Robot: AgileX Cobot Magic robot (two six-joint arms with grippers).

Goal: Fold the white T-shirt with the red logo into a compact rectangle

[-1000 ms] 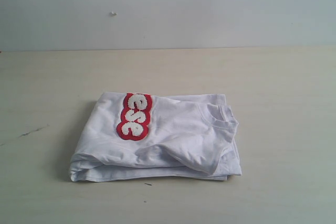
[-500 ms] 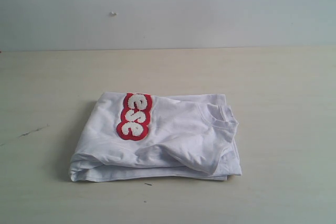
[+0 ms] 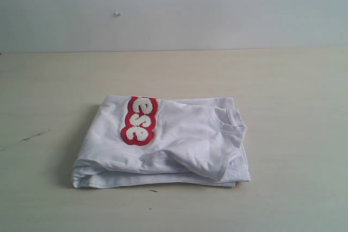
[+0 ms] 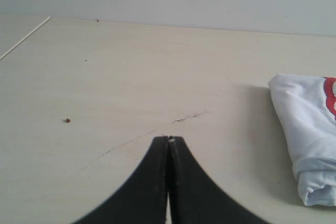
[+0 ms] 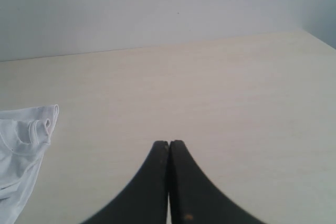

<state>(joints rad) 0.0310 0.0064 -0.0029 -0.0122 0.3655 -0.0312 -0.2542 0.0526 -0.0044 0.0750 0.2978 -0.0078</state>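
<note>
The white T-shirt [image 3: 174,145] lies folded into a thick rectangle in the middle of the table, its ribbed neck [image 3: 231,123] on the right side. The red logo [image 3: 139,120] shows on top near the left, with only its last white letters visible. Neither gripper appears in the exterior view. My left gripper [image 4: 168,139] is shut and empty over bare table, with the T-shirt [image 4: 307,129] well off to one side. My right gripper [image 5: 169,142] is also shut on nothing, away from the T-shirt's collar [image 5: 31,129].
The pale wooden table [image 3: 293,80] runs back to a plain light wall [image 3: 217,9]. A dark scratch [image 3: 32,136] marks the tabletop left of the shirt. The table's side edge [image 4: 26,36] shows in the left wrist view.
</note>
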